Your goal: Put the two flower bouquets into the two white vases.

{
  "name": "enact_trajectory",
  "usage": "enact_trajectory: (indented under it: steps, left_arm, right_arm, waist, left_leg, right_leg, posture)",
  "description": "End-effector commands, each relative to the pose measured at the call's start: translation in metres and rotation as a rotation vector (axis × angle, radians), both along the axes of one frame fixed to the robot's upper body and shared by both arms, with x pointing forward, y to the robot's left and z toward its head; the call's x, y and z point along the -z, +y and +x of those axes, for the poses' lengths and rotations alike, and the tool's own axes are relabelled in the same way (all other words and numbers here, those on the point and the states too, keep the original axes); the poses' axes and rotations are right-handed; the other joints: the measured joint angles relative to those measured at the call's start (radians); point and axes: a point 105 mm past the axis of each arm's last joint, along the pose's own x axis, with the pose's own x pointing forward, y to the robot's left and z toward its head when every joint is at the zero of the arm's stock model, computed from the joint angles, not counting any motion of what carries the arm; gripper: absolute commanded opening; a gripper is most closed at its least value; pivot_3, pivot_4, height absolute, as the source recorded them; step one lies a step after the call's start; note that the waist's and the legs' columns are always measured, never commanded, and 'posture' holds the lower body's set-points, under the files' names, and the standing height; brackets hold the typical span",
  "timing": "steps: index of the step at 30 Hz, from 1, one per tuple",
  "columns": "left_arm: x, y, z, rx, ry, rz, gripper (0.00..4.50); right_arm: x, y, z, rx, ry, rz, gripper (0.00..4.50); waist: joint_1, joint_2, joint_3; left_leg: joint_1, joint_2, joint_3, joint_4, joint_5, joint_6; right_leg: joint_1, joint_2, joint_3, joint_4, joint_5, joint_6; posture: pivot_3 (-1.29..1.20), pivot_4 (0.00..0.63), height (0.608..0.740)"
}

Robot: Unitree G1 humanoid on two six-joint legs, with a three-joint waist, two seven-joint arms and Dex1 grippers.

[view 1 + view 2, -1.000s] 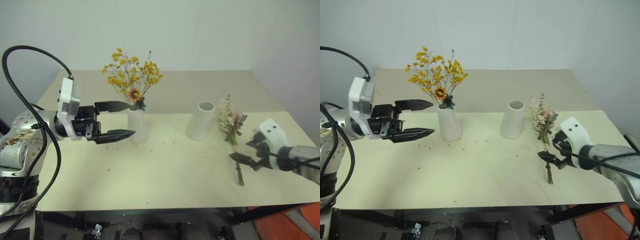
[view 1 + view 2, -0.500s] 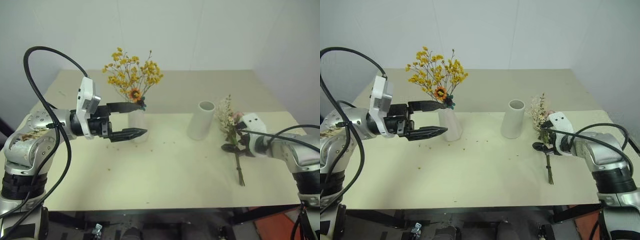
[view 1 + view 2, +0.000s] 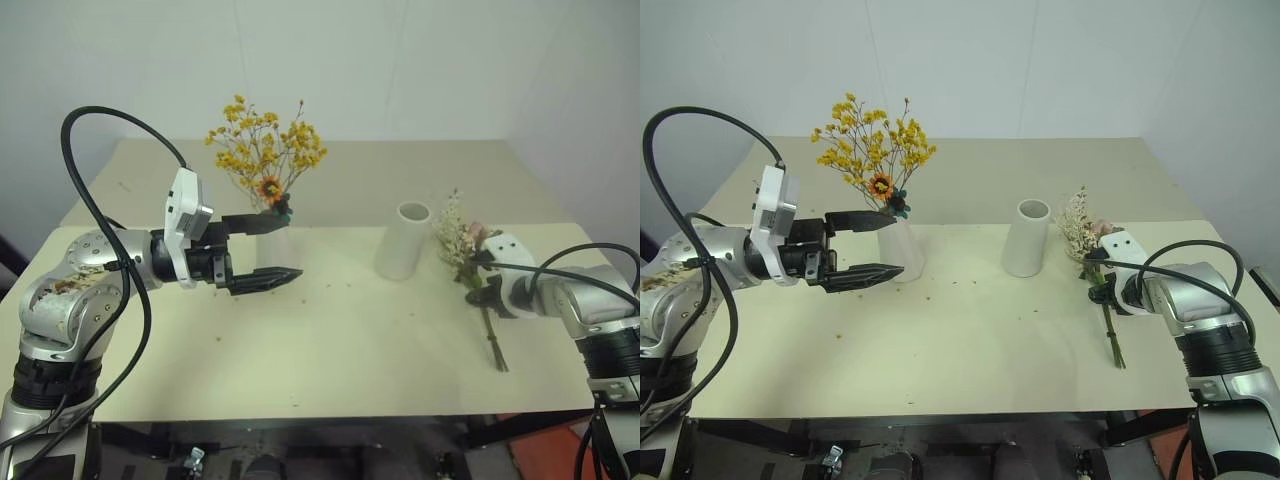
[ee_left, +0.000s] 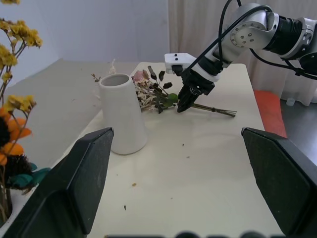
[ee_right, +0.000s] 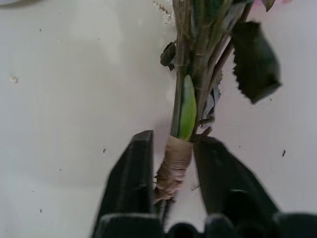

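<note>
Right wrist view: my right gripper (image 5: 173,171) clamps the pink bouquet (image 3: 1087,235) on the table (image 3: 970,340)
Left gripper (image 3: 872,246): spread wide — beside the slim vase (image 3: 902,250) holding the yellow bouquet (image 3: 870,150)
Vases: two — cylinder vase (image 3: 1026,238) beside the pink bouquet

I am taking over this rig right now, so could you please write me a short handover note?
Right gripper: shut on the taped stems of the rose bouquet, which lies flat on the table, right of the wide vase.
Left gripper: open, holding nothing, next to the slim vase.
Done: yellow bouquet stands in the slim vase.
Left: lift the rose bouquet and put it stems-first into the empty wide vase.
</note>
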Motion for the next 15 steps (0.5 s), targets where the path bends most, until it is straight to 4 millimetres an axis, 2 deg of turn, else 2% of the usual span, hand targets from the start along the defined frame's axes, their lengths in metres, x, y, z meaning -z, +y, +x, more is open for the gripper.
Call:
enact_trajectory:
  steps: [1,4,6,9,11,13,15]
  left_arm:
    - [-0.011,-0.001,-0.005,0.01,-0.068,-0.016,4.5]
    - [-0.009,0.0,-0.003,-0.003,-0.072,-0.012,4.5]
    - [-0.009,0.0,-0.002,-0.006,-0.073,-0.014,4.5]
    - [-0.009,0.0,-0.002,-0.007,-0.076,-0.015,4.5]
    - [-0.01,0.0,-0.001,-0.005,-0.077,-0.017,4.5]
    - [-0.011,0.001,0.0,-0.004,-0.076,-0.019,4.5]
    - [-0.012,0.001,0.0,-0.004,-0.077,-0.021,4.5]
  right_arm:
    - [-0.014,0.0,0.005,0.004,-0.041,-0.011,0.25]
    - [-0.022,-0.014,0.011,0.084,-0.109,-0.063,0.25]
    - [-0.036,-0.022,0.018,0.137,-0.218,-0.089,0.25]
    - [-0.079,-0.031,0.03,0.199,-0.526,-0.187,0.25]
    - [-0.116,-0.029,0.033,0.234,-0.745,-0.193,0.25]
    - [-0.158,-0.024,0.03,0.308,-0.981,-0.02,0.25]
    - [-0.188,-0.022,0.024,0.358,-1.165,0.102,0.25]
  waist:
    - [-0.001,0.0,0.0]
    - [0.0,0.0,0.0]
    - [0.0,0.0,0.0]
    - [0.0,0.0,0.0]
    - [0.0,0.001,0.0]
    - [-0.005,0.001,0.001]
    - [-0.012,0.002,0.001]
  left_leg:
    - [0.0,0.0,0.0,0.0,0.0,0.0]
    - [0.0,0.0,0.0,0.0,0.0,0.0]
    - [0.0,0.0,0.0,0.0,0.0,0.0]
    - [-0.001,0.0,0.0,0.0,0.0,0.0]
    - [-0.001,0.0,0.0,0.0,0.0,0.0]
    - [-0.001,0.0,0.0,-0.001,0.0,0.0]
    - [0.0,0.0,0.0,-0.001,0.0,0.0]
  right_leg:
    - [0.0,0.0,0.0,0.0,0.0,0.0]
    - [0.0,0.0,0.0,0.0,0.0,0.0]
    - [0.0,0.0,0.0,0.0,0.0,0.0]
    - [-0.001,0.0,0.0,0.0,0.0,0.0]
    - [-0.001,0.0,0.0,0.0,0.0,0.0]
    - [-0.001,0.0,0.0,0.0,0.0,0.0]
    - [-0.001,0.0,0.001,0.001,0.001,-0.001]
  posture:
    - [0.0,0.15,0.74]
    - [0.0,0.15,0.74]
    - [0.0,0.15,0.74]
    - [0.0,0.15,0.74]
    - [0.0,0.15,0.74]
    - [0.0,0.15,0.74]
    - [0.0,0.15,0.74]
